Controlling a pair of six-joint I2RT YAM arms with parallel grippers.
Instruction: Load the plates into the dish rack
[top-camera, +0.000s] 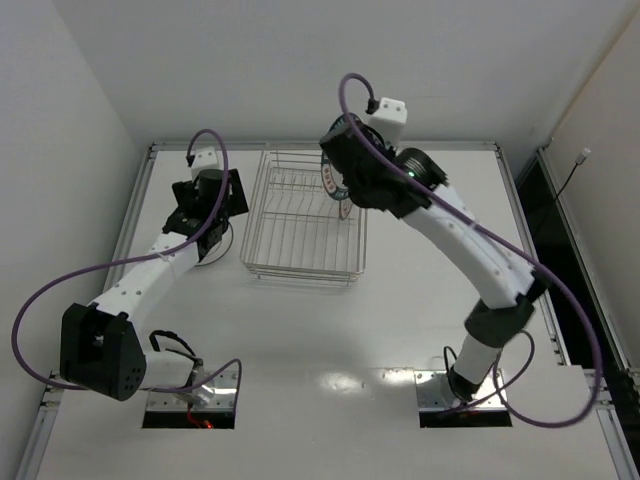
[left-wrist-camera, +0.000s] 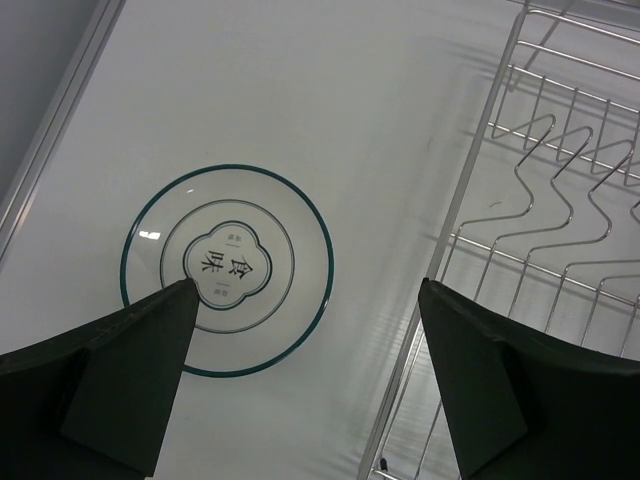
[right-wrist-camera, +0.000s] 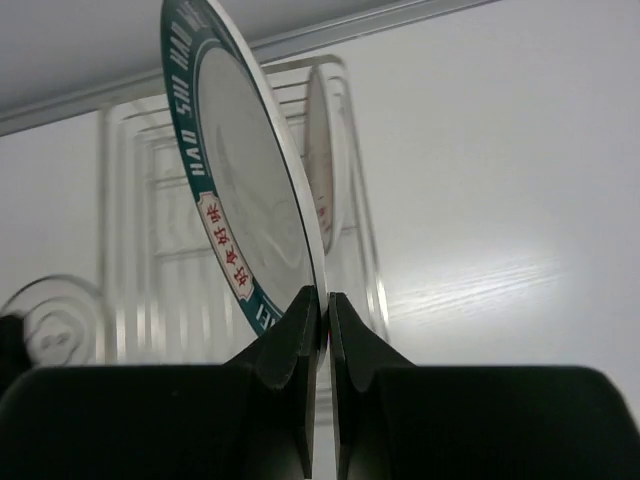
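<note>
Dish rack (top-camera: 300, 272) slots free toward 9 o'clock; upright plate (right-wrist-camera: 325, 170) blocks 3 o'clock end; flat plate (left-wrist-camera: 227, 270) open from above.

White table (top-camera: 300, 340), wire dish rack (top-camera: 300, 272) far centre, my right end effector (top-camera: 342, 195) over its far right corner with a teal-rimmed plate (top-camera: 333, 183) on edge, my left end effector (top-camera: 205, 235) just left of the rack, purple cables (top-camera: 342, 92) looping out to either side

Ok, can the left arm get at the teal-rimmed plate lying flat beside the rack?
Probably yes. The left fingers stand open right above the plate, nothing lies on it, and the dish rack stands clear to its side. Lying flat on the table, its rim may be awkward to pinch.
</note>
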